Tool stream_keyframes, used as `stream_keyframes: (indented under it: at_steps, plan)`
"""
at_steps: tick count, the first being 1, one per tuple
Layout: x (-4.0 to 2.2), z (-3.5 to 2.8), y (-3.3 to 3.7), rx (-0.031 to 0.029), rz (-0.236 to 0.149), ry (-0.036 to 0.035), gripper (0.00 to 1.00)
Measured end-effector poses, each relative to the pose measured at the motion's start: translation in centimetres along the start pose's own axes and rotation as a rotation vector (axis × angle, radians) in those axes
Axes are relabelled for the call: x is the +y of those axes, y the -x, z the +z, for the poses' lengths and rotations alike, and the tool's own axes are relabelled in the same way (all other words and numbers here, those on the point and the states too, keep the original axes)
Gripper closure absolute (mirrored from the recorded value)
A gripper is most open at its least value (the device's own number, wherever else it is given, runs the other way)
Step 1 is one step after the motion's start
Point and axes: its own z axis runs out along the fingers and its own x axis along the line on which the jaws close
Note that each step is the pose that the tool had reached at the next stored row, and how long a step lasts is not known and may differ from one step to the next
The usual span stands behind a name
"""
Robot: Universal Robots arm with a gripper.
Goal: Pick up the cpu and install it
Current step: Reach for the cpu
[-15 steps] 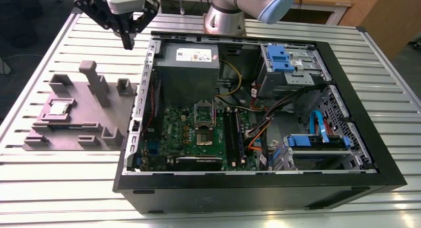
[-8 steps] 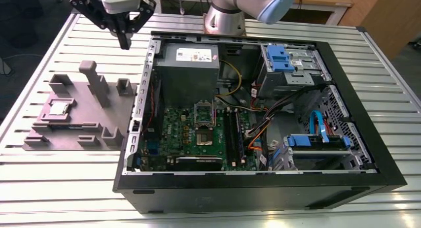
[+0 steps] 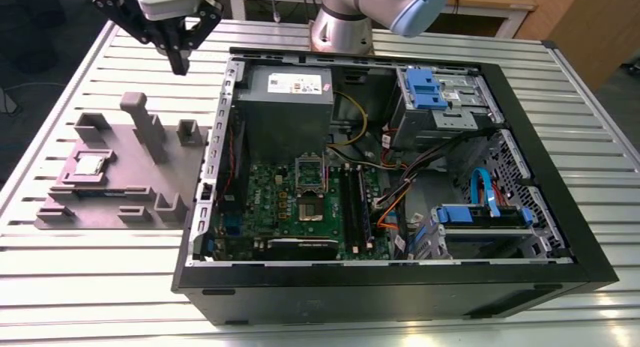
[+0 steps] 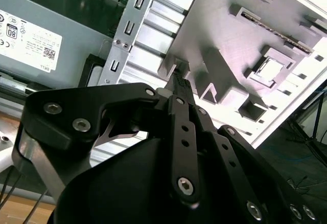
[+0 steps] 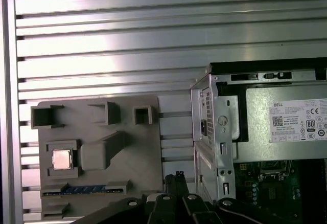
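The cpu [image 3: 90, 165] is a small silver square lying in a recess of the grey fixture [image 3: 125, 204] on the table, at the exterior view's left. Both wrist views show the cpu [image 5: 62, 159] [image 4: 269, 69] lying flat in its pocket. My gripper [image 3: 180, 62] hangs high above the table beyond the fixture's far end, next to the case's far left corner, well apart from the cpu. Its black fingers [image 5: 177, 177] are shut together with nothing between them. The motherboard's socket [image 3: 310, 183] lies inside the open computer case [image 3: 540, 212].
The fixture carries tall grey posts [image 3: 145, 130] and a memory stick [image 5: 84, 189] in a slot. The case holds a grey power supply [image 3: 285, 88], black memory sticks [image 3: 355, 204], blue drive brackets [image 3: 425, 88] and loose cables [image 3: 420, 174]. The slatted metal table [image 3: 100, 287] lies around them.
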Motion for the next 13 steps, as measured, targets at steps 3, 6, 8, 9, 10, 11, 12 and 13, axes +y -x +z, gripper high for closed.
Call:
stream_keyframes:
  at_steps: [3,6,8,9,10,11,12,13]
  plan:
    - [-0.04,0.02,-0.46,0.0001,0.000,0.0000,0.90]
    - [-0.06,0.04,-0.84,0.0001,0.000,-0.0001,0.90]
    - [-0.09,0.06,-1.13,0.0001,0.000,0.0000,0.90]
    - [-0.10,0.07,-1.22,0.0004,0.000,-0.0001,0.90]
    - [-0.10,0.08,-1.32,0.0006,0.000,-0.0001,0.90]
    - [-0.11,0.09,-1.44,0.0008,0.000,-0.0001,0.90]
    - [-0.12,0.09,-1.59,0.0009,0.000,-0.0002,0.90]
    - [-0.14,0.11,-1.80,0.0009,0.000,-0.0002,0.90]
